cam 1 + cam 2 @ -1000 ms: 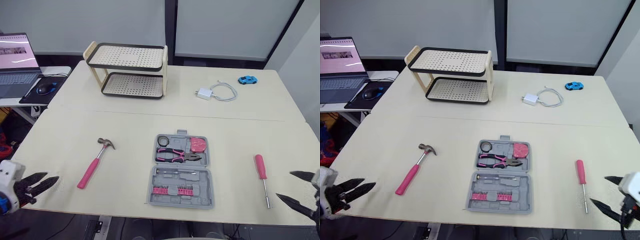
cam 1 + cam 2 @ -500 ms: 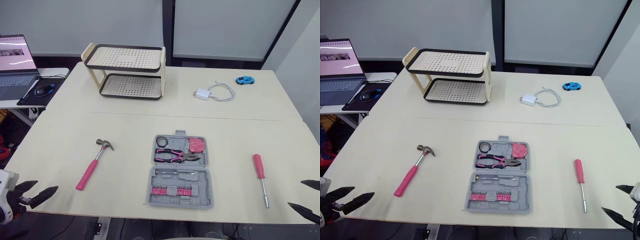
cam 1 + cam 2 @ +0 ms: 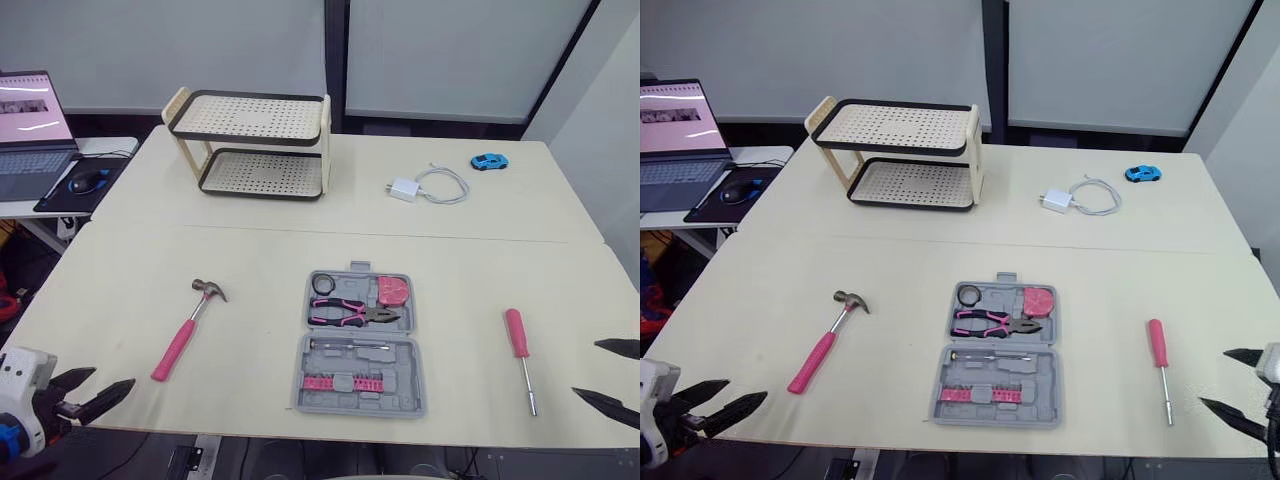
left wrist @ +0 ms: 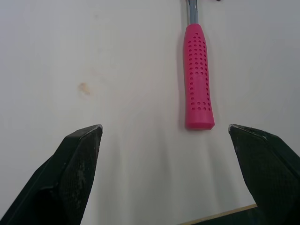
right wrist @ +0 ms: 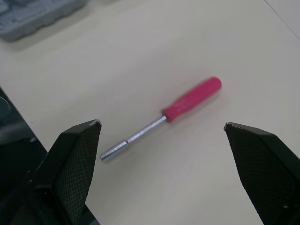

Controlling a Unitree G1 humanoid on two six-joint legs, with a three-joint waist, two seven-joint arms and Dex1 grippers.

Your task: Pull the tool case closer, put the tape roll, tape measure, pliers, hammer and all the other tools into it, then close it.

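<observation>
Now, your left pincer (image 3: 113,377) and right pincer (image 3: 586,367) hang spread and empty. Take the hammer (image 3: 185,330), lying left of the open tool case (image 3: 362,345) on the desk (image 3: 300,250), by pinching its pink handle crosswise, toward the head.

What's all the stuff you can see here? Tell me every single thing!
table: one, cream
tool case: one, grey, open, front middle of the table
tape roll: one, black, in the case
tape measure: one, pink, in the case
pliers: one, pink and black, in the case
bits: one row, pink, in the case
hammer: one, pink handle, left of the case
screwdriver: one, pink handle, right of the case
shelf rack: one, cream and black, far left of the table
charger: one, white, with cable, far side
toy car: one, blue, far right
laptop: one, side desk
mouse: one, beside the laptop
left gripper: black, open, near the hammer
right gripper: black, open, near the screwdriver
</observation>
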